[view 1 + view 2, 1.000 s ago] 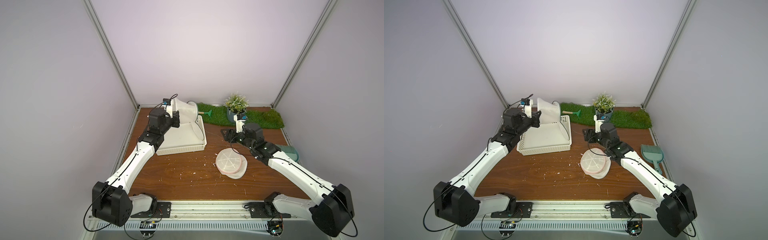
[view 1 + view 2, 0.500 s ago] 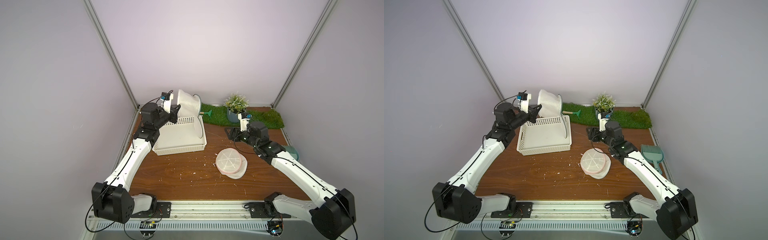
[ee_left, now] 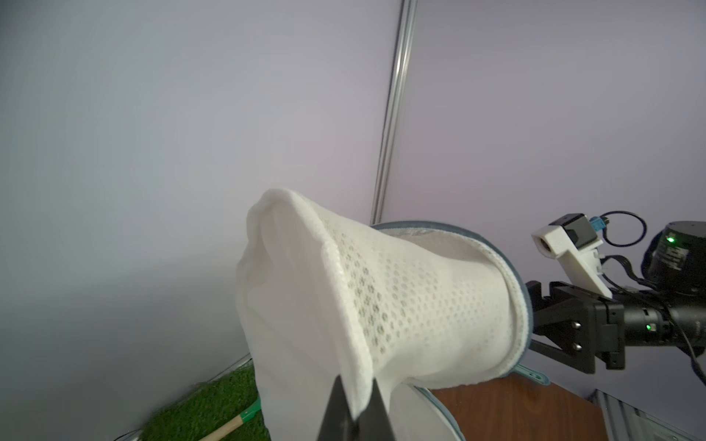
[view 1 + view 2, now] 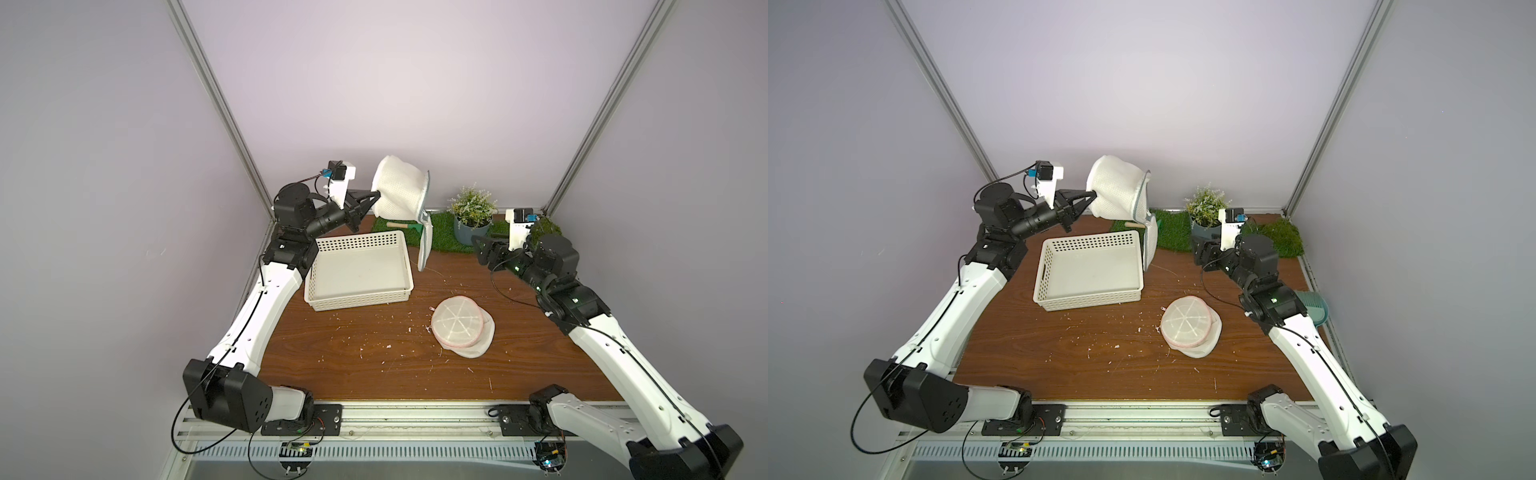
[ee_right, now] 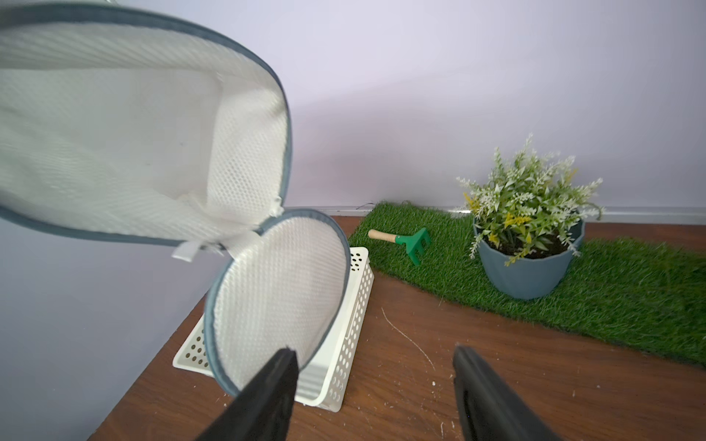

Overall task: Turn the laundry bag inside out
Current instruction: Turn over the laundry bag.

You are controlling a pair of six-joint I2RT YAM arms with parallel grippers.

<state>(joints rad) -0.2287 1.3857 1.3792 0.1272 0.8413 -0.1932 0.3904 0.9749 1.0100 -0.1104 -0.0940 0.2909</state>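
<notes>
Both top views look down from high above the front edge over the whole surface (image 4: 374, 353). The left wrist view sits just behind the left hand (image 3: 355, 389), close on the laundry bag (image 3: 401, 305), facing the right hand (image 3: 536, 317). The right wrist view faces back at the same bag.

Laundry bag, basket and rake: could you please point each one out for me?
laundry bag (image 4: 397, 191): in a top view, on its mesh side wall.
basket (image 4: 357, 270): in a top view, on its bare floor.
rake (image 5: 413, 243): right wrist view, on its green head.
</notes>
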